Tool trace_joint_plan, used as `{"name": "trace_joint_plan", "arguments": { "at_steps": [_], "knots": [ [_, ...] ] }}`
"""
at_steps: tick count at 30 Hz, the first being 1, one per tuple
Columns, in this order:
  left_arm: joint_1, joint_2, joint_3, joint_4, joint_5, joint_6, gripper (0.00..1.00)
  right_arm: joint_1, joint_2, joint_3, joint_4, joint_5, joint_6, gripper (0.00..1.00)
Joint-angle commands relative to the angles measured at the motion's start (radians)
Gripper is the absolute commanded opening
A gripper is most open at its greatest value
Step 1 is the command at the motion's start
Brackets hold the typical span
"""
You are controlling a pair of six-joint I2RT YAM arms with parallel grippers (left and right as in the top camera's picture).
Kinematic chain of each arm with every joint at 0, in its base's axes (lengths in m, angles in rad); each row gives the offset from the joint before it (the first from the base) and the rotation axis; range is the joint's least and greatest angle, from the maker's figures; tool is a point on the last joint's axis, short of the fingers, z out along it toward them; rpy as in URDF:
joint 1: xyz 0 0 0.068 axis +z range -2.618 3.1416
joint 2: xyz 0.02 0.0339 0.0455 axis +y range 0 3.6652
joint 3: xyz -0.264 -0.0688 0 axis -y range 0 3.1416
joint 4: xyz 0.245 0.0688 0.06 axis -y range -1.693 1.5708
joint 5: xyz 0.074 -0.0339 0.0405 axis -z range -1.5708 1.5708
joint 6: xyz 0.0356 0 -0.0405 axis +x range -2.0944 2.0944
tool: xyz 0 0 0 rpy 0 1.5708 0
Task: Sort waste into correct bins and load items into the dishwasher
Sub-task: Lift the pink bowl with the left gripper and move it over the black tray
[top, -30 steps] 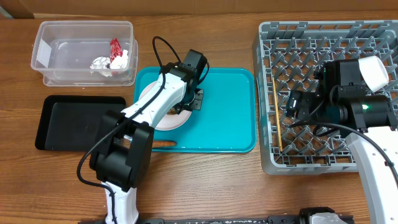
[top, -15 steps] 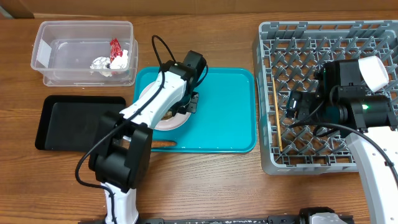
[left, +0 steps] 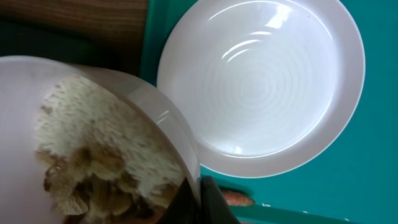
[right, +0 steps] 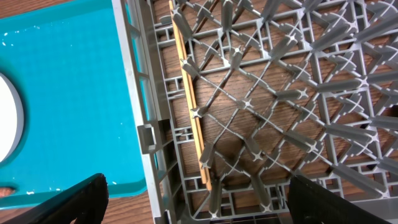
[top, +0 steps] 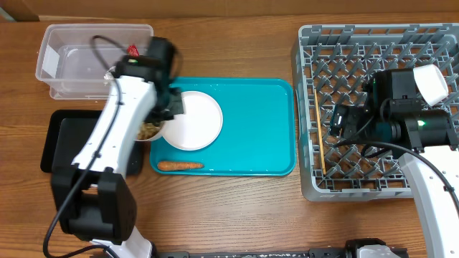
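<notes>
Food scraps (left: 93,162), beige and grainy, lie on the low side of the white bowl (left: 149,106), and this bowl is what we handle now. In the overhead view it hangs at the left edge of the teal tray (top: 258,136), just beside the right end of the black tray (top: 68,140). In the left wrist view it looks tilted. The left gripper (left: 202,199) grasps it by the rim. We see one dark finger against the outer wall, and the other is inside the bowl.

We judge that the step is to empty the scraps into the black tray. To do it well, we should first bring the bowl fully over the middle of that tray, because from this place some scraps may fall on the teal tray or on the table (top: 237,208). Then we turn the wrist slowly, with the rim low over the tray, so that the grains slide out and do not scatter. The pinch on the rim is thin, so it must be firm when the load shifts.

Right of the bowl, the pink-white plate (top: 192,120) lies flat on the teal tray, and the carrot stick (top: 181,165) lies along the tray's near edge. At the far left, the clear tub (top: 72,29) holds the red wrapper (top: 133,50). At the right, the chopsticks (right: 189,112) lie in the dish rack (top: 358,32). The right gripper (right: 208,208) hovers over the rack with its fingers spread wide and empty.
</notes>
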Motion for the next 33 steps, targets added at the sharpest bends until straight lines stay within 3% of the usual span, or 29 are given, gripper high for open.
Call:
{"name": "trace_joint_plan", "arguments": {
  "at_steps": [1, 12, 24, 28, 33],
  "knots": [
    [0.15, -0.026, 0.006, 0.002, 0.266, 0.144, 0.04, -0.005, 0.005, -0.006, 0.005, 0.003, 0.0, 0.94],
    [0.518, -0.013, -0.086, 0.043, 0.696, 0.43, 0.04, -0.005, 0.005, -0.006, 0.005, 0.002, 0.0, 0.94],
    [0.761, 0.031, -0.276, 0.144, 1.118, 0.568, 0.04, -0.005, 0.005, -0.006, 0.005, 0.002, 0.0, 0.94],
    [0.813, 0.035, -0.288, 0.138, 1.207, 0.558, 0.04, -0.005, 0.005, -0.006, 0.005, 0.002, 0.0, 0.94],
    [0.842, 0.035, -0.288, 0.133, 1.258, 0.446, 0.04, -0.005, 0.005, -0.006, 0.004, 0.002, 0.0, 0.94]
  ]
}}
